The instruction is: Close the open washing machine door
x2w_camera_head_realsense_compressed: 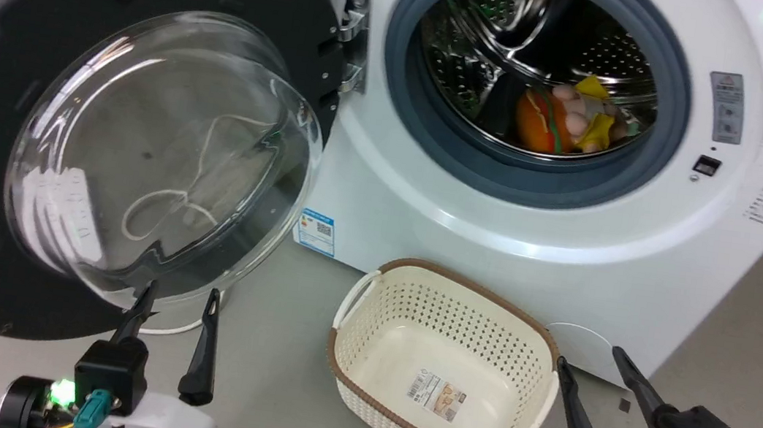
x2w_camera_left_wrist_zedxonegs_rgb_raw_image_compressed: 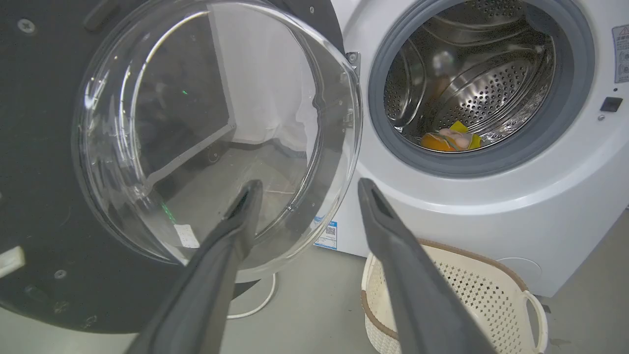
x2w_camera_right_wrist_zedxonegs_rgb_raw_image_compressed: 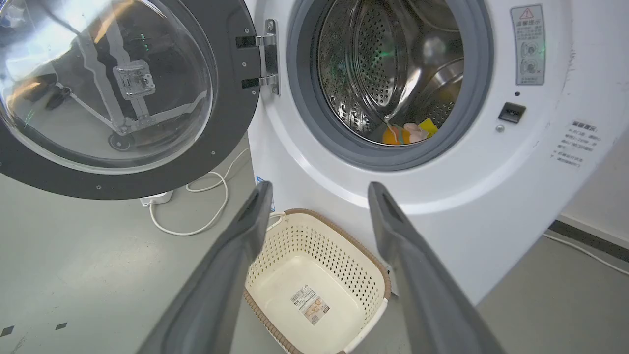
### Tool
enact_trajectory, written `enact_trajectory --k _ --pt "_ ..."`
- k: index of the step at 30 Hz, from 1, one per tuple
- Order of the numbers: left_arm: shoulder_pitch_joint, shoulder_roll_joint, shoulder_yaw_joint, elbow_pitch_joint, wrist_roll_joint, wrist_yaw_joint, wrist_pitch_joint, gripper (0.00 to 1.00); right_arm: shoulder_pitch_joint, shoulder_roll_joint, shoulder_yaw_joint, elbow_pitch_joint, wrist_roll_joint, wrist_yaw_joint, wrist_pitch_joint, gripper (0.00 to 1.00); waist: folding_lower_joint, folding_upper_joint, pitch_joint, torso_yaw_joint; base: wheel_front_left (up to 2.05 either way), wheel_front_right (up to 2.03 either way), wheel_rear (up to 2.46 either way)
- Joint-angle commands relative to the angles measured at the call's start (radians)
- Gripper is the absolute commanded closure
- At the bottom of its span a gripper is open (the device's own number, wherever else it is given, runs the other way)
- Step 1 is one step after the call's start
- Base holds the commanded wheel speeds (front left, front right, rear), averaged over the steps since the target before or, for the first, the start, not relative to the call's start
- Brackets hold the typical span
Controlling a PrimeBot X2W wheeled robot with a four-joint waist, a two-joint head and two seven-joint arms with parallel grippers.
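Both jaws gape over grey floor (x2w_camera_head_realsense_compressed: 284, 393), with the washing machine door (x2w_camera_head_realsense_compressed: 140, 145) swung wide.

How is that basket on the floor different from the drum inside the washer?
The basket is cream with a brown rim; the drum is shiny steel. The basket sits on the floor, opening upward; the drum opens forward inside the washing machine. The basket holds only a label; the drum holds colourful items. Both are perforated.

The washing machine door (x2w_camera_head_realsense_compressed: 119, 135) (black-rimmed) hangs wide open beside the washing machine (x2w_camera_head_realsense_compressed: 426, 212)
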Motion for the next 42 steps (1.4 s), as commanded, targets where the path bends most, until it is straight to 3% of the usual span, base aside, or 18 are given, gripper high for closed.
enact_trajectory --k 1,34,35,36,42 --pt "0.013 0.001 0.001 -0.006 -0.010 0.007 -0.009 0.00 -0.018 -0.008 0.006 0.005 0.008 0.000 -0.008 0.00 -0.0001 0.0000 0.002 0.007 0.00 0.00 0.00" --pt "0.057 -0.001 0.029 -0.057 -0.053 0.056 -0.078 0.00 -0.055 -0.026 0.072 0.074 0.042 0.001 -0.089 0.00 -0.0001 0.0000 0.024 0.153 0.00 0.00 0.00" --pt "0.058 -0.001 0.027 -0.057 -0.056 0.055 -0.080 0.80 -0.055 -0.027 0.073 0.074 0.042 0.001 -0.092 0.00 -0.0001 0.0000 0.026 0.157 0.00 0.00 0.00" --pt "0.060 -0.001 0.025 -0.056 -0.061 0.051 -0.082 1.00 -0.055 -0.028 0.074 0.074 0.042 0.001 -0.094 0.00 -0.0001 0.0000 0.027 0.161 0.00 0.00 0.00" --pt "0.045 -0.001 0.060 -0.104 -0.111 0.044 -0.095 1.00 -0.050 -0.031 0.067 0.067 0.043 0.001 -0.106 0.00 -0.0001 0.0000 0.038 0.187 0.00 0.00 0.00"
